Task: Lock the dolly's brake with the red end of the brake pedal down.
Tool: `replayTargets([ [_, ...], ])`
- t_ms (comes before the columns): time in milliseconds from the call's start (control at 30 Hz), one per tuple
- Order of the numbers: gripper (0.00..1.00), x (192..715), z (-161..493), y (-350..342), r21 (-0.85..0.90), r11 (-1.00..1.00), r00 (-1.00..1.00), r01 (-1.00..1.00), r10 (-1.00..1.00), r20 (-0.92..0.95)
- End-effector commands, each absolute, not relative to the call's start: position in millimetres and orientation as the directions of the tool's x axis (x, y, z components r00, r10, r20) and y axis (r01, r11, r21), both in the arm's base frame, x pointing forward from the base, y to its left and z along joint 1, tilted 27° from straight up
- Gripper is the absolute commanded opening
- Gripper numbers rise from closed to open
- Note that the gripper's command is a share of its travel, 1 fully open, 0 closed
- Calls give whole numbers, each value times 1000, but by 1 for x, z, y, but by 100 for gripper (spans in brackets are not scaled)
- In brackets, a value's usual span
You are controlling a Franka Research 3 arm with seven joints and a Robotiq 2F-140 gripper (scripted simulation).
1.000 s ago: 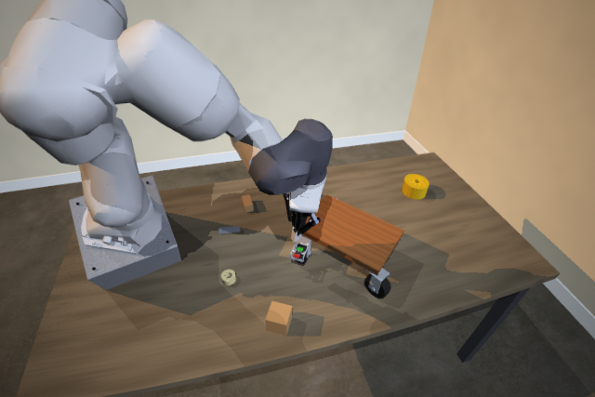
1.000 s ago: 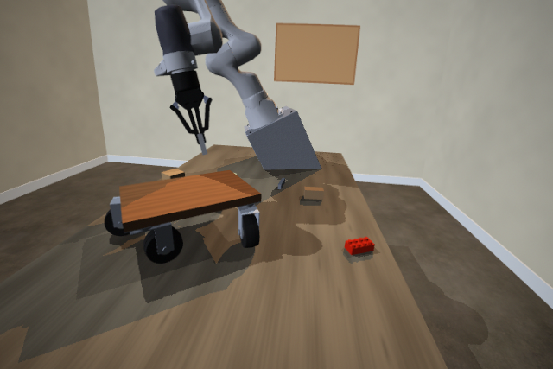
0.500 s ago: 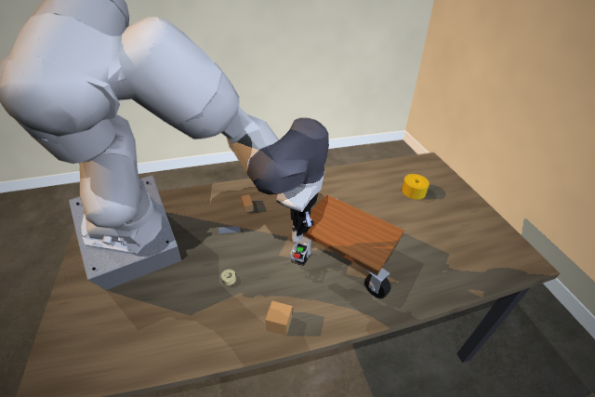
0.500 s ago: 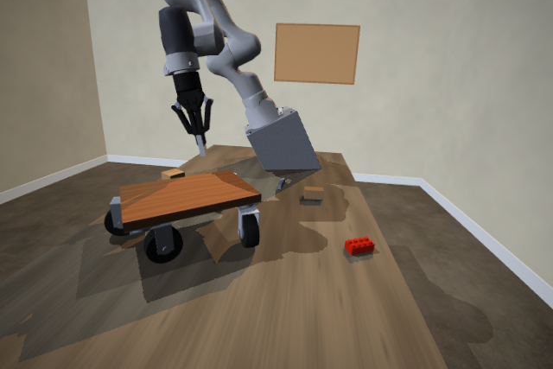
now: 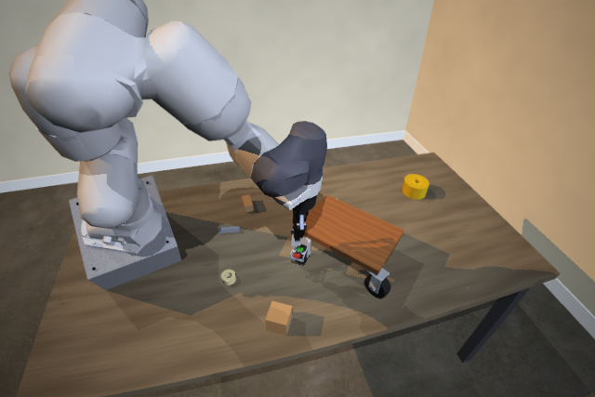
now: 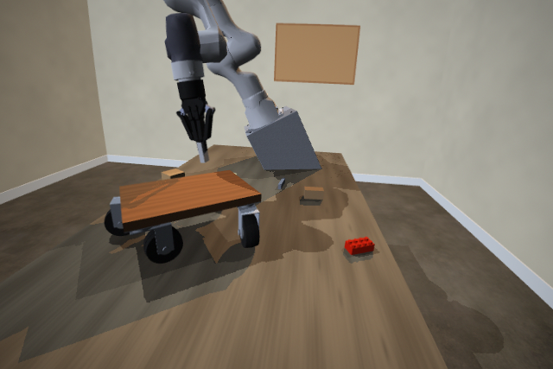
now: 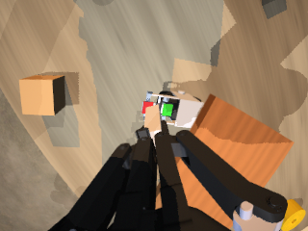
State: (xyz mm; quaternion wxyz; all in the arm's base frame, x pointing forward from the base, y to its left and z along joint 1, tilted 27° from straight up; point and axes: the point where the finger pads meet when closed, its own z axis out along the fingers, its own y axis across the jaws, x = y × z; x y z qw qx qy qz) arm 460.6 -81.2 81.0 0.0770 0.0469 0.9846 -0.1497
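The dolly (image 5: 352,233) has an orange wooden deck and stands on its black wheels on the table; it also shows in the exterior view (image 6: 187,197). At its corner nearest the robot base is the caster with the brake pedal (image 5: 299,253) (image 7: 168,110), which has a green end and a red end (image 7: 149,108). My gripper (image 5: 298,234) is shut on a thin, pale stick. It points straight down just above the pedal, the stick's end over the seam between red and green. I cannot tell whether it touches the pedal. In the exterior view the gripper (image 6: 203,153) hangs behind the deck and the pedal is hidden.
On the table are a yellow spool (image 5: 415,186), a cream ring (image 5: 229,279), a tan cube (image 5: 279,317), a small brown block (image 5: 247,202), a grey bar (image 5: 229,229) and a red toy brick (image 6: 359,244). The robot base (image 5: 125,244) stands at the left.
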Motion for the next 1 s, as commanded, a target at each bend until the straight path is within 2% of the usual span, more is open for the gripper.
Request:
replayTargets([
  [0,0,464,75,-85,-301,875,-911,379,296,-287],
  [367,0,467,58,-93,-293,803,-839,519,413,-356],
  [967,0,470,41,-101,-293,803,-839,519,413,-356],
])
